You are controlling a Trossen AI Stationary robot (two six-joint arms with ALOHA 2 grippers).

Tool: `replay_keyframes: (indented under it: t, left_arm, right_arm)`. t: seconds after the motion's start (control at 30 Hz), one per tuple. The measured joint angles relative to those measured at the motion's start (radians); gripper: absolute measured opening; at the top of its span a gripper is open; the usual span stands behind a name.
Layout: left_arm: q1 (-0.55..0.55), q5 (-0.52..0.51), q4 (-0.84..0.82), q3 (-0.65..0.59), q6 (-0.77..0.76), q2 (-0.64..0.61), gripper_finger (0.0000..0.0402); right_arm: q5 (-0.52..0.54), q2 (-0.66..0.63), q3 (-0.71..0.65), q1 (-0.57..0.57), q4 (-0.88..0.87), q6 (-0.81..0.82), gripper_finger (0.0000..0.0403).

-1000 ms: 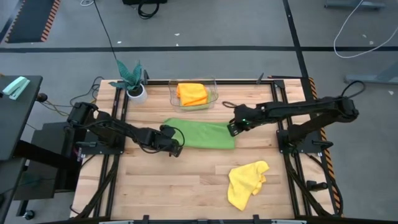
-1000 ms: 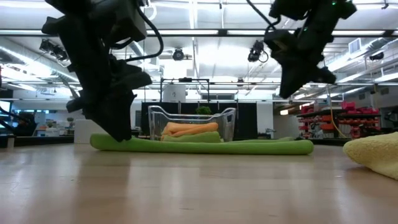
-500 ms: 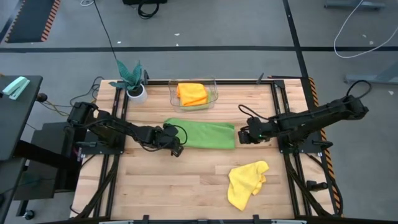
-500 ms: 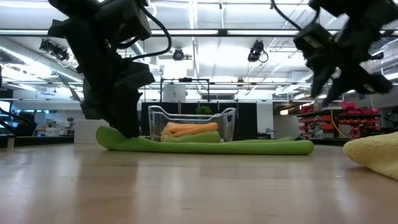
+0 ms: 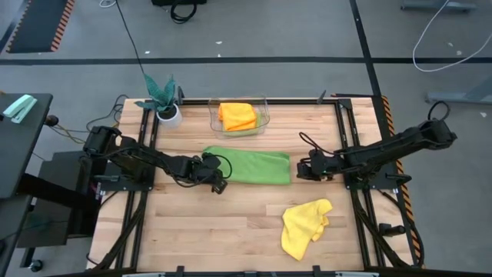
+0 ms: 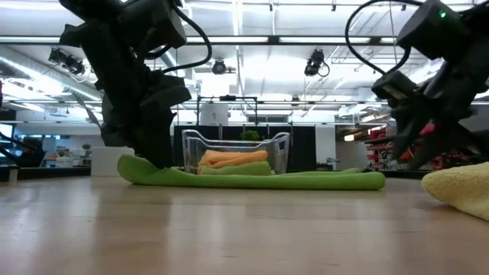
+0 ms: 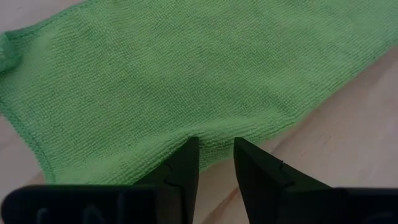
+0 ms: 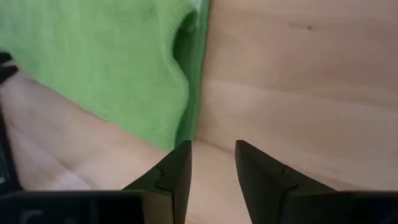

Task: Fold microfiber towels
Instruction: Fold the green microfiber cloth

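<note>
Four towels counted on the table [image 5: 231, 231]. Found the darker green towel [image 5: 250, 167] lying flat mid-table as a long band, the yellow towel [image 5: 304, 225] crumpled well apart on the near right, and the orange towel [image 5: 236, 115] in the clear bin [image 5: 264, 123] at the far edge, on top of what looked like the light lime towel [image 6: 233, 169].

Found the left gripper [image 5: 217, 185] low at the green band's left near corner, fingers [image 7: 183, 165] a narrow gap apart with the tips right at the hem. Could not tell whether any cloth was caught between them. Found the right gripper [image 5: 302, 171] just beside the band's right end, over bare wood, fingers [image 8: 177, 165] apart and holding nothing.

Judged the step in hand to be the next fold of the green band, end over end. Thought it best to push the left tips further under the hem so every layer got pinched, not just the top one. Advised lifting only a little, carrying the end straight along the band, and laying it down with the edges matched. Reckoned the free right gripper useful for pinning the far end, since soft cloth on smooth wood could slide or bunch.
</note>
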Motion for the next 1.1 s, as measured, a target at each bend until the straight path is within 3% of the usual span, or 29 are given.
replay_keyframes:
  t: [0.17, 0.67, 0.93, 1.1]
  left_arm:
    - [0.000, 0.000, 0.005, 0.000, -0.004, 0.000, 0.0107]
    - [0.004, 0.001, 0.009, 0.000, -0.037, 0.000, 0.0107]
    - [0.005, 0.001, 0.034, 0.000, -0.037, 0.000, 0.0107]
    - [0.005, 0.001, 0.041, 0.000, -0.036, 0.000, 0.0107]
  right_arm:
    - [0.002, 0.000, -0.056, -0.047, 0.110, -0.036, 0.0130]
    - [-0.057, 0.004, -0.076, -0.201, 0.155, -0.171, 0.0131]
    - [-0.119, 0.027, -0.076, -0.233, 0.182, -0.204, 0.0132]
    - [-0.137, 0.105, -0.077, -0.216, 0.324, -0.222, 0.0132]
